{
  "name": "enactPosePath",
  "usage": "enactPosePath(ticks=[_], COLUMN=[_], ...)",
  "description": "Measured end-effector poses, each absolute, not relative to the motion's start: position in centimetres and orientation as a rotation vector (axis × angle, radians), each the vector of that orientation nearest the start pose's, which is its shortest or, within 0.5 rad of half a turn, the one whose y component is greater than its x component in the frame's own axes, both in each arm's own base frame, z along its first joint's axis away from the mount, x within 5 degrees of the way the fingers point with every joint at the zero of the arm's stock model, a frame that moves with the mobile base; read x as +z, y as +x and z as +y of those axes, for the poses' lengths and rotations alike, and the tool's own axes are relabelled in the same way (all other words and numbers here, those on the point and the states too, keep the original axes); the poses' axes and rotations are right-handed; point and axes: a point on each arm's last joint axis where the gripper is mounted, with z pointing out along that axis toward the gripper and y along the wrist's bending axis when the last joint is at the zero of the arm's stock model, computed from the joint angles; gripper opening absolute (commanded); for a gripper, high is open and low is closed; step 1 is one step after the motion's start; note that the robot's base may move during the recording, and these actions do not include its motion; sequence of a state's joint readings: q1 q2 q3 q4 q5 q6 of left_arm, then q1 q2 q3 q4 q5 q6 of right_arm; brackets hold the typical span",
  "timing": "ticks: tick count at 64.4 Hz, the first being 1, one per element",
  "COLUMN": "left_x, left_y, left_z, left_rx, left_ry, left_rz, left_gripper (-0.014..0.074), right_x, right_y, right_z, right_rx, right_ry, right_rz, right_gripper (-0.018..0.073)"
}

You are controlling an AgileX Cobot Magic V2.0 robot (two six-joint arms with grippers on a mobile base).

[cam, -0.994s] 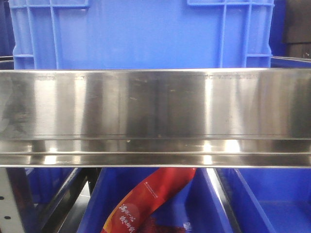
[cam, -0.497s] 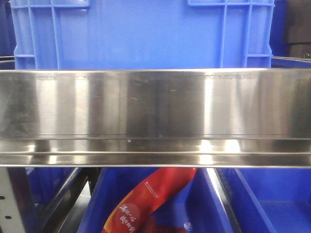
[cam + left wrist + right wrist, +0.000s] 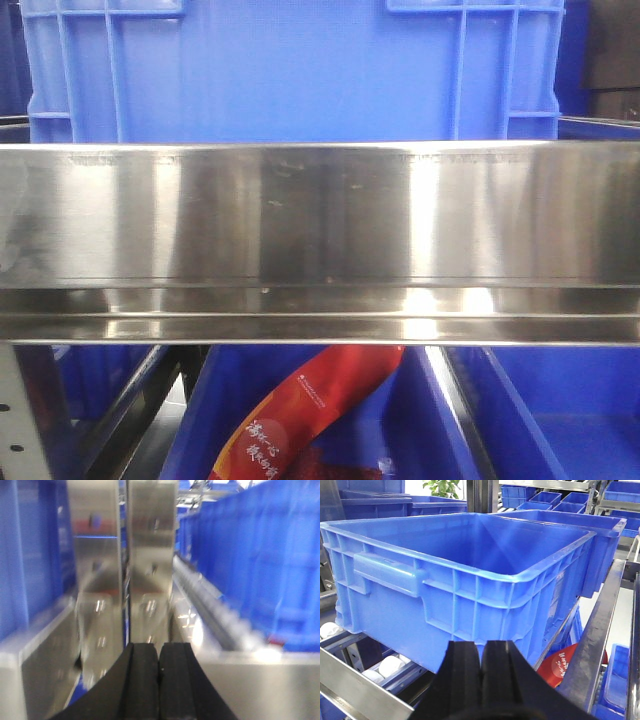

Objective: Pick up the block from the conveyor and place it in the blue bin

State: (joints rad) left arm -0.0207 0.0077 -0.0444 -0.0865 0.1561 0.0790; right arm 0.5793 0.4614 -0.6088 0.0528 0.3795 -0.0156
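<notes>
Both black rubber-padded pincers pressed together, empty, no block or grey belt in view.

The left gripper [image 3: 159, 680] faces blurred steel uprights; the right gripper [image 3: 481, 677] sits before a large ribbed blue plastic bin [image 3: 465, 575] resting on white rollers [image 3: 387, 666].

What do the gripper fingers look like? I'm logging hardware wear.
Both the left gripper and right gripper show two matte black, rubbery fingers with outward-curving outer edges and flat inner faces. No cables, markings or visible damage; the arms themselves are out of view.
</notes>
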Motion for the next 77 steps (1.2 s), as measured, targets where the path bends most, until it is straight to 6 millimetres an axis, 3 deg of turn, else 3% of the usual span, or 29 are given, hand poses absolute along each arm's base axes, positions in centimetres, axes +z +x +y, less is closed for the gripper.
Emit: enactPosePath(ticks=[5,77], left_x=[20.53,20.81], left_y=[5.67,5.7], left_z=[-0.19,-0.14], left_rx=[-0.027,-0.023], left_ry=[0.016,0.012], left_rz=[1.589,1.538], left_gripper=[-0.0111,-0.0111], right_x=[34.99,34.7], right_y=[7.7,7.49], right_z=[5.25,4.93], right_rx=[0.47,0.455], right_ry=[-0.482,-0.469], right_rz=[1.668,1.644], right_gripper=[-0.0162,-0.0162])
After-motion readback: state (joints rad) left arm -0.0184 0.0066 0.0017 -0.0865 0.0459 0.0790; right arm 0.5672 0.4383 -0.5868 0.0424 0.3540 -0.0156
